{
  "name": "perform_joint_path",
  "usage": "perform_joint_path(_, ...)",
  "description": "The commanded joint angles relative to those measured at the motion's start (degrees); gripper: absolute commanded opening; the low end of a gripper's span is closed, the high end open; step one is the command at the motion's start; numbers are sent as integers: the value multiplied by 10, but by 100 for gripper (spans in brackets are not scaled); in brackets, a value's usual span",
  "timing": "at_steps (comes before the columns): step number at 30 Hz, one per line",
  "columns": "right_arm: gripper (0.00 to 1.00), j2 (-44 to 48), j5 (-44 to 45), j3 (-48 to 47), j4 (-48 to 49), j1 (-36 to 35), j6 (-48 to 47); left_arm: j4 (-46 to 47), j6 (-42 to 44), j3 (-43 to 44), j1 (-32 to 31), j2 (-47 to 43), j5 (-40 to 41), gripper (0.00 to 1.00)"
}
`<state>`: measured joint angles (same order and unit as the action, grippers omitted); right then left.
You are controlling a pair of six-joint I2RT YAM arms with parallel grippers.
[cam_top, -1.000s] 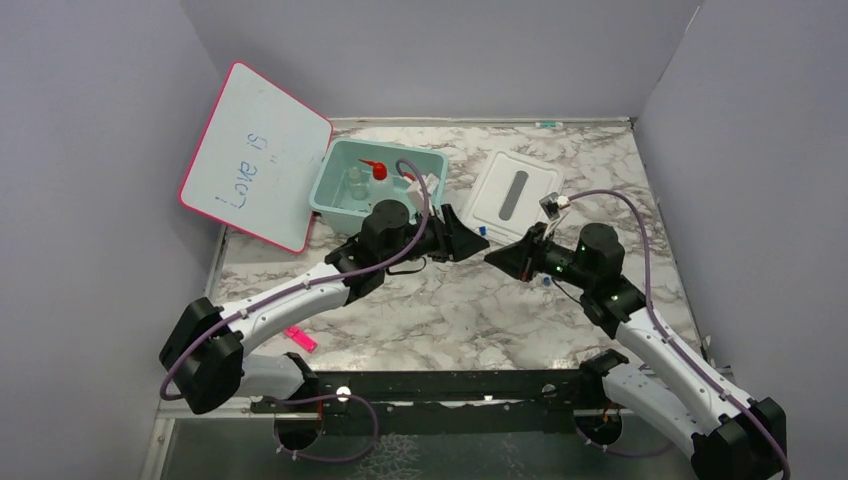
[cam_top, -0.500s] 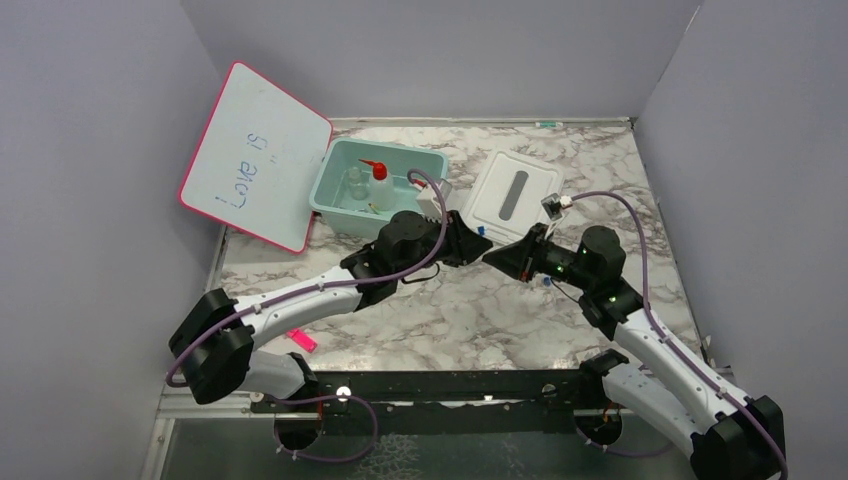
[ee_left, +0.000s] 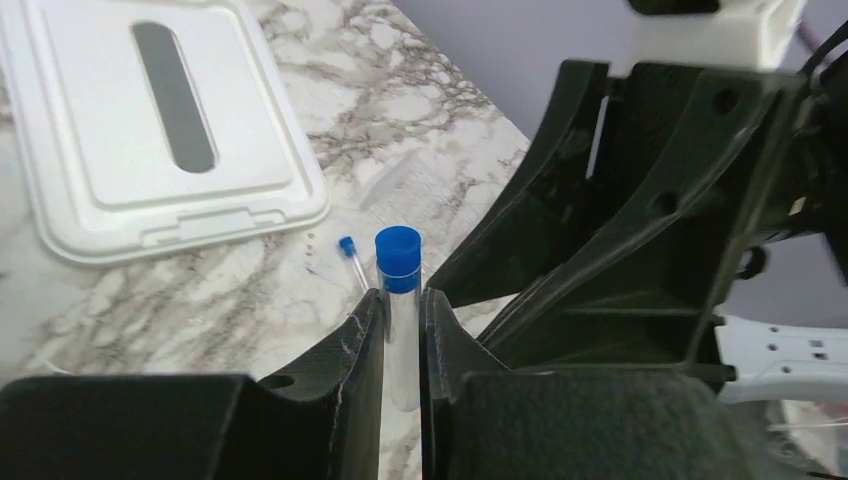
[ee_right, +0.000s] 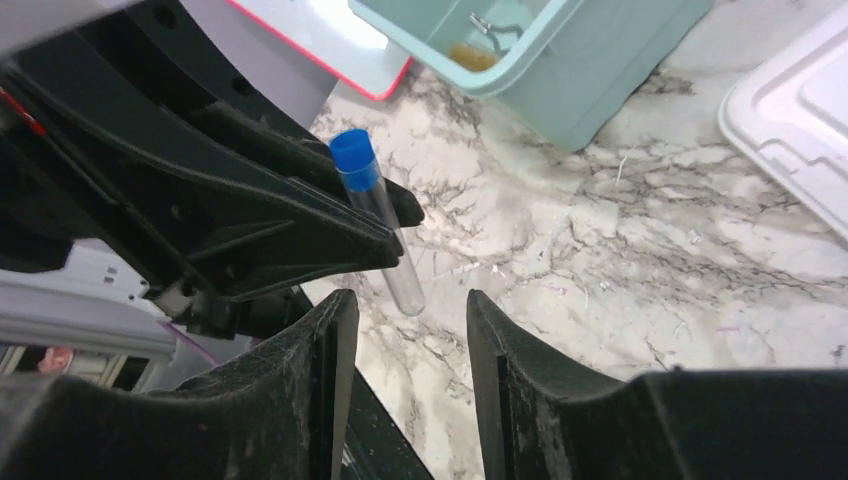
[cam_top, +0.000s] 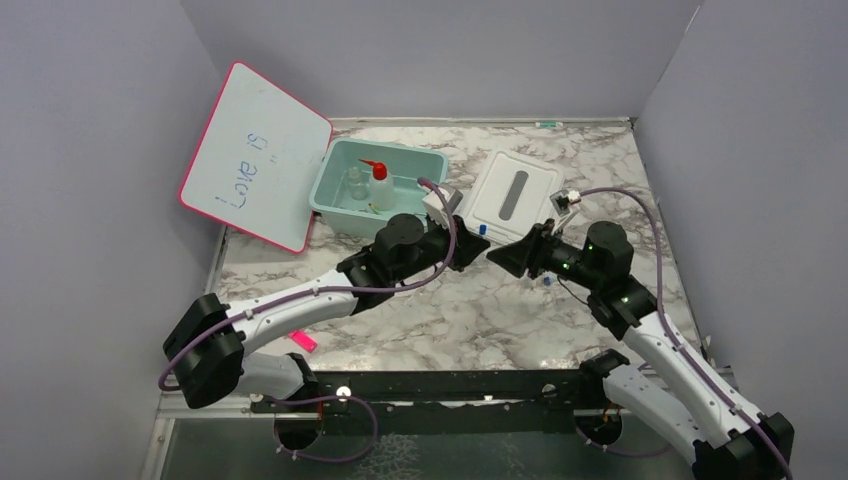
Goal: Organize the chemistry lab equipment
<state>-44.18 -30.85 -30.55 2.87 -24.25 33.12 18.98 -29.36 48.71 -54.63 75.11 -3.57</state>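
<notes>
My left gripper [ee_left: 402,296] is shut on a clear vial with a blue cap [ee_left: 398,255], held off the table, cap pointing up. In the top view it [cam_top: 476,250] meets my right gripper [cam_top: 498,257] tip to tip at mid table. My right gripper [ee_right: 405,300] is open and empty; the vial [ee_right: 375,225] hangs just beyond its fingertips, not between them. A squeeze bottle with a red nozzle [cam_top: 378,183] and small vials [cam_top: 354,180] stand in the teal bin [cam_top: 335,200]. Metal tongs [ee_right: 490,25] lie in the bin.
A white lid [cam_top: 510,195] lies right of the bin. A thin blue-capped tube [ee_left: 350,258] lies on the marble in front of the lid. The pink-edged whiteboard [cam_top: 255,155] leans at the back left. A pink marker [cam_top: 300,339] lies near the front left edge.
My left gripper has stayed in about the same place, at the right gripper's tips. The right arm's wrist has drawn back slightly to the right.
</notes>
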Motion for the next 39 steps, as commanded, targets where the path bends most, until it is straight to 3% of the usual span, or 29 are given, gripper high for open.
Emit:
perform_joint_path(1,50,38,96,-95,-153,3,-14,3,142,1,-3,-30,31,3)
perform_joint_path(6,52,-8,163,-190,-246,3,9,-1,226,18,-3,-21,-8,3)
perform_joint_path(10,53,-63,121,-229,-262,3,-7,-16,256,36,-3,-13,-29,4)
perform_joint_path(20,54,-115,37,-243,-240,3,-17,-70,278,76,-3,30,-61,6)
perform_joint_path(32,41,-139,79,-258,-275,3,-34,-91,282,89,-3,50,-69,6)
perform_joint_path(39,40,-157,70,-255,-283,3,-45,-95,281,90,-4,56,-84,6)
